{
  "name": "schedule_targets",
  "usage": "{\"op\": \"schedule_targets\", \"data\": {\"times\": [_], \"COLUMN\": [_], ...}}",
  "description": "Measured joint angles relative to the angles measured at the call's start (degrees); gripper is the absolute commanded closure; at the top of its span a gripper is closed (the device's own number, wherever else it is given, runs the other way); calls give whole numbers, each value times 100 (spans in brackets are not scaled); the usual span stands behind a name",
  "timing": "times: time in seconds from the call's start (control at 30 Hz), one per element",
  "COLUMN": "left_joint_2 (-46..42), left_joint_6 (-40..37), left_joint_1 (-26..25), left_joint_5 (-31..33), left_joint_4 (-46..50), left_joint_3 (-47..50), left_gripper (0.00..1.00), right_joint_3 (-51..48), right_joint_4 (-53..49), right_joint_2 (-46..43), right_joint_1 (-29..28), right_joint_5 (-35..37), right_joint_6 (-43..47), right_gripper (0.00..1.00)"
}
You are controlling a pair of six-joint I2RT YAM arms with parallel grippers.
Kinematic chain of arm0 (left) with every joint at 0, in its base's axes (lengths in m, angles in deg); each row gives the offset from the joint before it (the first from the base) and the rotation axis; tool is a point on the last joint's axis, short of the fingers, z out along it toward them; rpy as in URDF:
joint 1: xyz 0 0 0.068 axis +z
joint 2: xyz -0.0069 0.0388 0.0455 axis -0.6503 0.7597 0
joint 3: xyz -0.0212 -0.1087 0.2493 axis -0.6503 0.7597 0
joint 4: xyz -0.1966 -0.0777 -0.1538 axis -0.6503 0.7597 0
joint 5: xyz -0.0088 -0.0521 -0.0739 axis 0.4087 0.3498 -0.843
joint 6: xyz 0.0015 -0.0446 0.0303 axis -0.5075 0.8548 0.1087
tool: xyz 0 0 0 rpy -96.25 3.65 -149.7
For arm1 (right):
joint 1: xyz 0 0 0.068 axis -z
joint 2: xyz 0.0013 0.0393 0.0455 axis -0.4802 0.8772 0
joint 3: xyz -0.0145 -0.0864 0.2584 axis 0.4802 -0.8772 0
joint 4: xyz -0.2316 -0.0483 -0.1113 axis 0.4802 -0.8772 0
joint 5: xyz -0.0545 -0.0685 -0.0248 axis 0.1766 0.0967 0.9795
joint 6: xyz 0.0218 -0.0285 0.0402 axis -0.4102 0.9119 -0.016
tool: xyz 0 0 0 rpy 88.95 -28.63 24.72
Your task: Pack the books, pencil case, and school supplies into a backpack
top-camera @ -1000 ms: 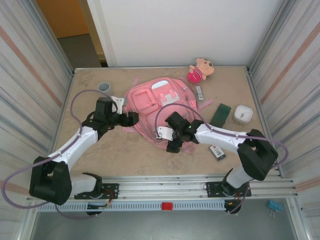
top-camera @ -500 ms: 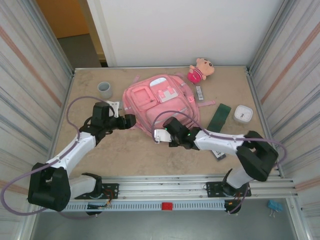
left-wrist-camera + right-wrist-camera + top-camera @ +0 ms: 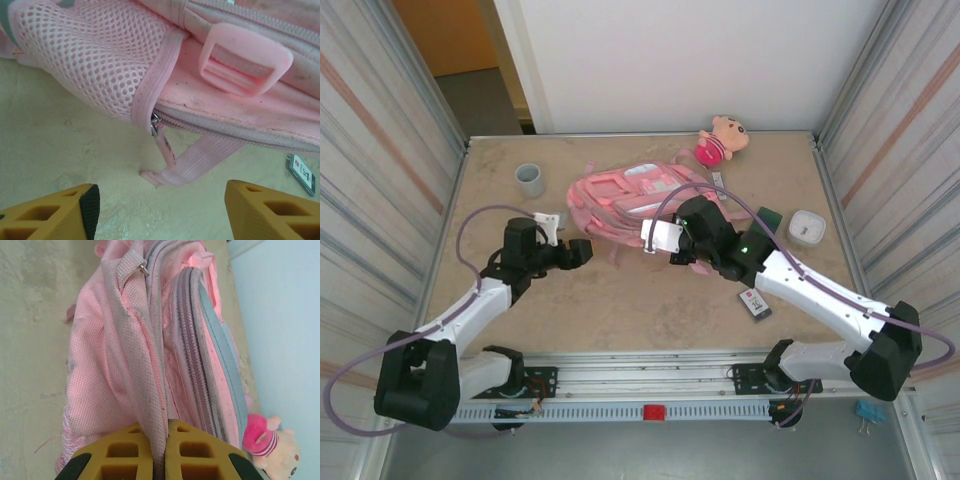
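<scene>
Right gripper (image 3: 159, 437) is pinched shut on a fold of the pink backpack (image 3: 620, 195), which lies on the table (image 3: 620, 300) toward its far side. Left gripper (image 3: 160, 200) stands with jaws apart and empty, just beside the backpack's mesh side pocket (image 3: 100, 60), a loose strap (image 3: 200, 160) lying ahead of it.
</scene>
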Motion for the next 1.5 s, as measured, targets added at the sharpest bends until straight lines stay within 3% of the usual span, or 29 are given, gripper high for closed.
{"op": "schedule_targets", "data": {"times": [0.33, 0.57, 0.8, 1.1, 1.27, 1.47, 1.5], "left_joint_2": [1167, 1794, 1504, 291, 219, 555, 614], "left_joint_6": [-20, -120, -350, -1156, -1670, -1971, -2017], "left_joint_1": [-70, -70, -249, -970, -1663, -2417, -2483], "left_joint_5": [-33, -361, -780, -1137, -1215, -1425, -1427], "left_joint_4": [-1193, -1952, -2107, -1145, -208, 50, 103], "left_joint_3": [127, 120, 118, -48, -732, -1744, -1847], "left_gripper": [57, 99, 100, 100, 100, 100, 94], "right_joint_3": [79, 153, 111, -160, -308, -485, -546], "right_joint_4": [-177, -205, -79, 214, 439, 608, 634], "right_joint_2": [122, 131, 116, 109, 114, 138, 129], "right_joint_1": [0, 103, 313, 431, 461, 444, 446], "right_joint_5": [-129, -249, -295, -275, -387, -627, -699], "right_joint_6": [-7, -103, -498, -1067, -1329, -1460, -1480], "right_gripper": [100, 100, 100, 100, 100, 100, 100]}}
